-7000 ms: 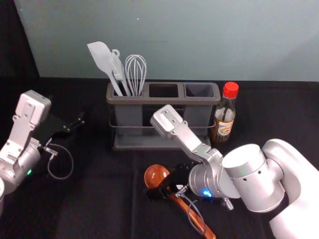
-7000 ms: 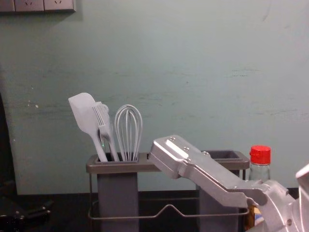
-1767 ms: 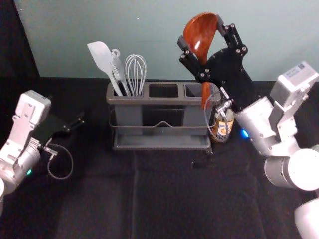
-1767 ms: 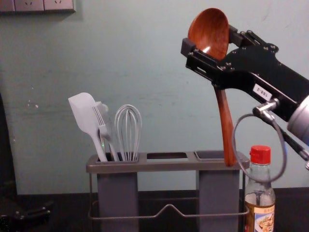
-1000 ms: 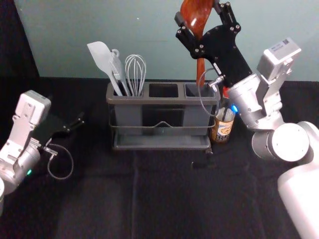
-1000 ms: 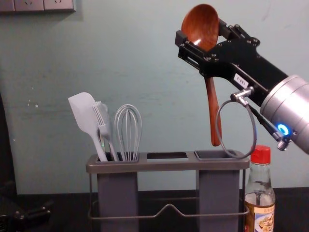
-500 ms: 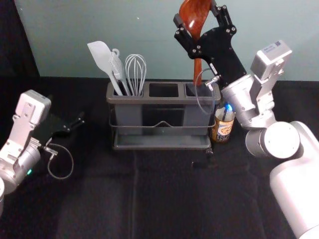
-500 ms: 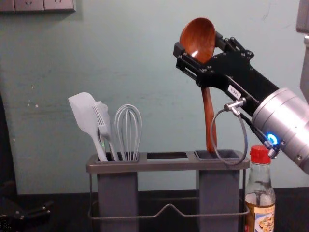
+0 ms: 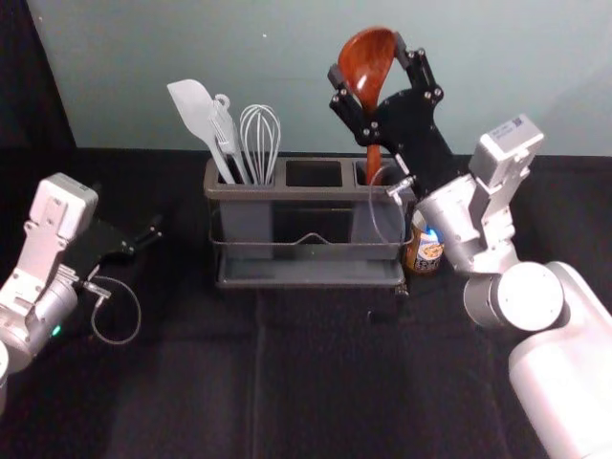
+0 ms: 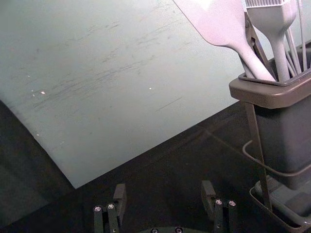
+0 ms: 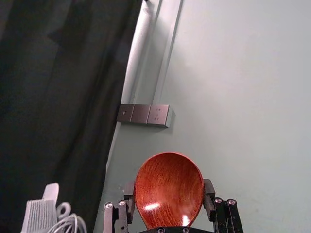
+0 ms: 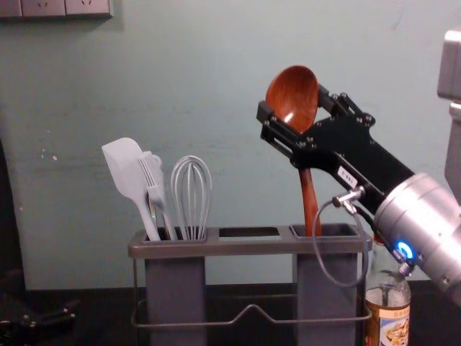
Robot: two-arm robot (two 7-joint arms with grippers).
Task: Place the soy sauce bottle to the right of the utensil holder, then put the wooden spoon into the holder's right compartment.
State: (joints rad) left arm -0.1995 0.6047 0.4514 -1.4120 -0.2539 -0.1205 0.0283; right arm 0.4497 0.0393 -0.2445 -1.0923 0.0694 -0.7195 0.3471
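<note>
Near side first: dark cloth on table (image 9: 191, 392). R arm (image 9: 564, 354) comes in from R edge of head view; housing label (image 9: 507, 126) has small code, print too small to read. White tag (image 12: 347, 175) nr R wrist, chest view: characters on it, can't make them out. Cable loop (image 12: 324, 270) hangs off that wrist, in front of holder's R end.

L tool (image 9: 145, 239) is low over L side of table, to L of holder; L wrist view has L tool (image 10: 164, 194) spread, wide gap btwn fingers.

R tool (image 12: 294, 102) is up above holder's R end, pinching wooden spoon (image 12: 302, 90) by its bowl, one finger per side. Spoon is bowl up, hndl down w/ slight tilt, lower end at mouth of R comp. (image 12: 328, 288); depth inside hidden by rim.

Soy bottle (image 12: 392, 295) upright on table, just beside holder on its R, top partly behind R arm. Label (image 12: 394, 326): yellow band w/ tiny characters, food pic under; brand not legible.

Holder (image 12: 252, 246): wire rail in front, tray (image 9: 306, 273) below. L comp. has white spatula (image 12: 126, 169), brush (image 12: 153, 191), whisk (image 12: 191, 191).

Far back: pale wall (image 12: 216, 72) w/ socket panel (image 12: 65, 7).
</note>
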